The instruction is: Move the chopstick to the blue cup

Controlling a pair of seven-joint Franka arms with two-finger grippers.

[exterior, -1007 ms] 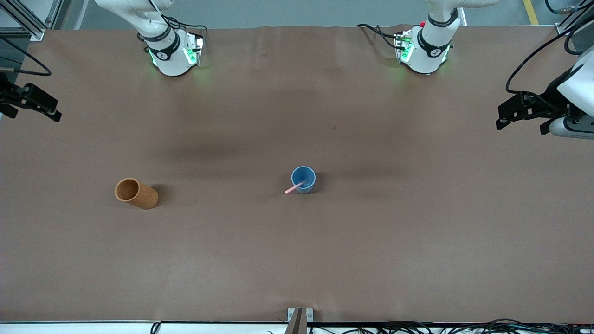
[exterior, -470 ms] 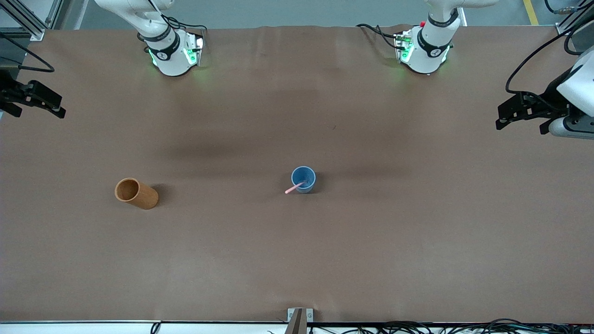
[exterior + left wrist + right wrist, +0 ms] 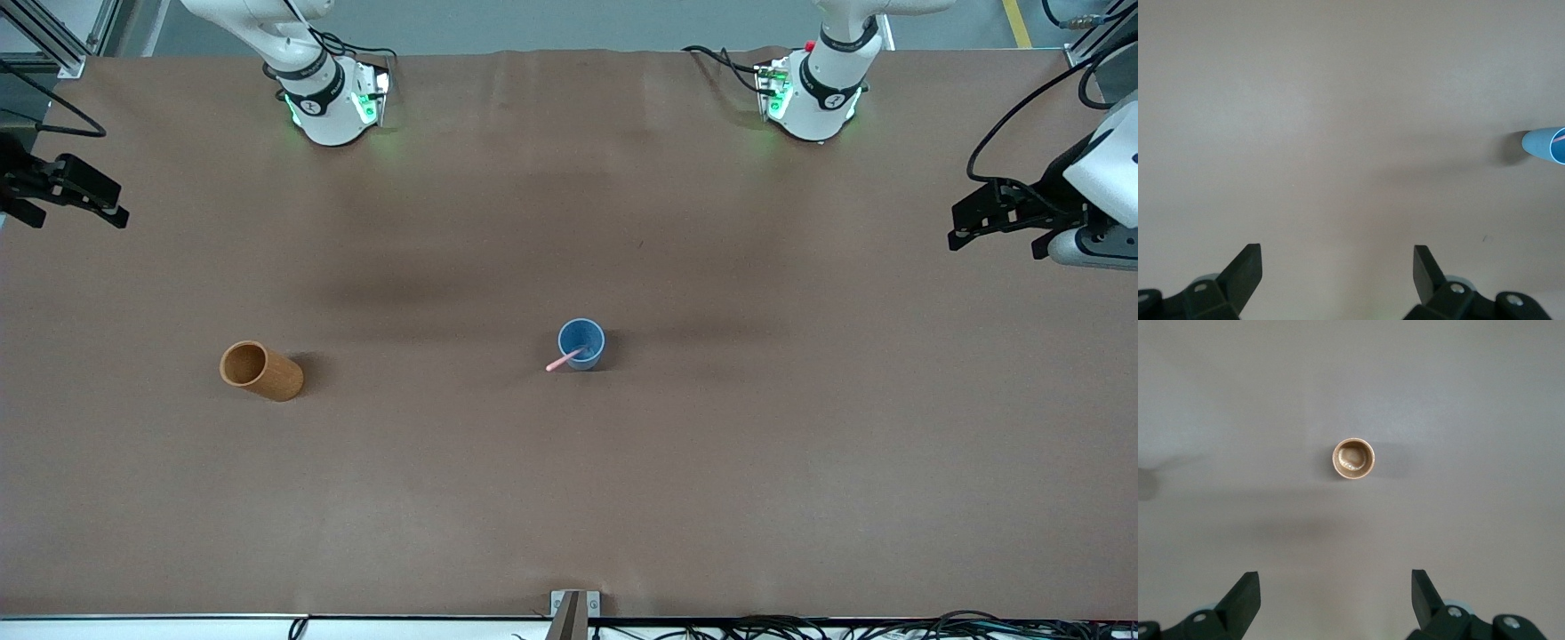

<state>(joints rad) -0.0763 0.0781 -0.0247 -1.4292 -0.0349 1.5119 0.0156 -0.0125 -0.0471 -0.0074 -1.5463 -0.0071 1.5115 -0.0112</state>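
You are seeing both grippers, left (image 3: 965,233) and right (image 3: 111,216), hanging spread and empty, well apart from the blue cup (image 3: 581,343) holding the chopstick (image 3: 562,360); no legible markings

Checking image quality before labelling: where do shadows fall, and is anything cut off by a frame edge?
Front view: soft broad shadows cross the table above the blue cup; the orange cup casts a short one. Left wrist view: the blue cup, chopstick inside, is cropped by the frame edge, with a shadow beside it. Right wrist view: even light, faint shadow beside the orange cup.
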